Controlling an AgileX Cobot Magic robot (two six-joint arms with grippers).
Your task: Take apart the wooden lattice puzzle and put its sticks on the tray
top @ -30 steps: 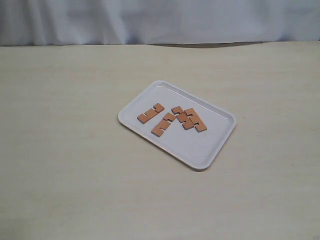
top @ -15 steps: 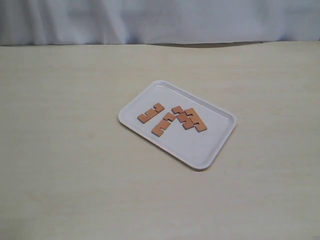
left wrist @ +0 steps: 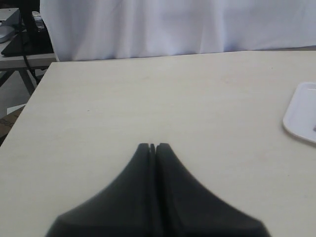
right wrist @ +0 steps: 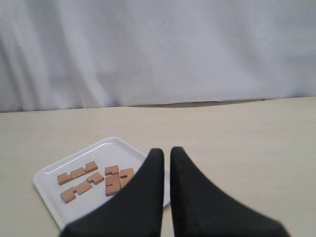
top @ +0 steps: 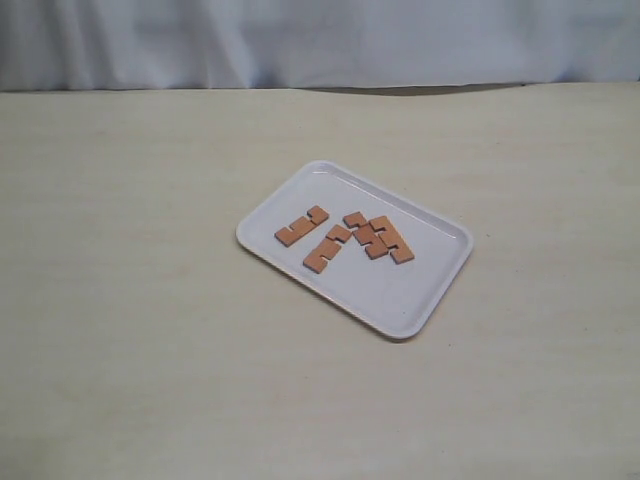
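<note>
The white tray (top: 402, 318) lies right of the table's middle. On it rest several loose reddish-brown notched sticks: one (top: 302, 226) at the left, one (top: 327, 248) beside it, and a touching cluster (top: 378, 238) at the right. No assembled lattice puzzle shows. Neither arm appears in the exterior view. My left gripper (left wrist: 152, 146) is shut and empty over bare table, with the tray's corner (left wrist: 302, 113) far off to its side. My right gripper (right wrist: 167, 151) hovers shut and empty near the tray (right wrist: 52, 190), a thin slit between its fingers, with the sticks (right wrist: 77, 173) lying beyond them.
A pale wooden table (top: 150, 300) stretches around the tray. White cloth (top: 320, 40) hangs along the far edge. In the left wrist view the table's side edge (left wrist: 29, 98) shows, with another table's legs and equipment beyond it.
</note>
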